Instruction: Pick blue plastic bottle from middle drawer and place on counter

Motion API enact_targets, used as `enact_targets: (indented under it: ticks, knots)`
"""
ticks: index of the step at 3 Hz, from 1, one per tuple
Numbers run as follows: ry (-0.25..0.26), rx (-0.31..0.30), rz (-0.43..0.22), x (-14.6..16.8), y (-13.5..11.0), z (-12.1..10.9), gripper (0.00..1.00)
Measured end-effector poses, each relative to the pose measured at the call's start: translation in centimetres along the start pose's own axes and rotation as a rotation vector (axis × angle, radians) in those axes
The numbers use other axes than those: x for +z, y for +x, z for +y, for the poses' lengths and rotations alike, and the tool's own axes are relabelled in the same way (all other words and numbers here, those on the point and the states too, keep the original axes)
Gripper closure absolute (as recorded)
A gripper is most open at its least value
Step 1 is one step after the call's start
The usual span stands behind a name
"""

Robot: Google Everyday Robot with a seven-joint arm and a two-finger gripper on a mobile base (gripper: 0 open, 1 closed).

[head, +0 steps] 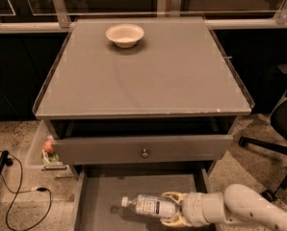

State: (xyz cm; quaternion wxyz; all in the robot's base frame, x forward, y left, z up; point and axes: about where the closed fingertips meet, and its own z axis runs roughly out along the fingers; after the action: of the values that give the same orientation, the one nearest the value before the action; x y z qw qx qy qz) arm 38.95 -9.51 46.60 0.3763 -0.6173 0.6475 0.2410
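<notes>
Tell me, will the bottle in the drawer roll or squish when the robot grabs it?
Probably rolls: the blue plastic bottle is round and lies on its side on the flat floor of the middle drawer. Likely light and squashy: thin plastic. The end effector is at its base.

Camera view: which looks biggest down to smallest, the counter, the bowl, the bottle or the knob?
1. the counter
2. the bottle and the bowl look about alike; the bottle is nearer the camera, so unsure
3. the knob
The hand is at the bottle's end, in the drawer.
</notes>
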Motion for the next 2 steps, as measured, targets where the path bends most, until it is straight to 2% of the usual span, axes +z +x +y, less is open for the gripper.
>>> enact_targets:
  ticks: [1,2]
  knots:
    - [0.002,-0.173,-0.003,-5.3,-7.1,4.0,1.00]
    - [0.058,-0.196,0.037,-8.3,-7.6,4.0,1.00]
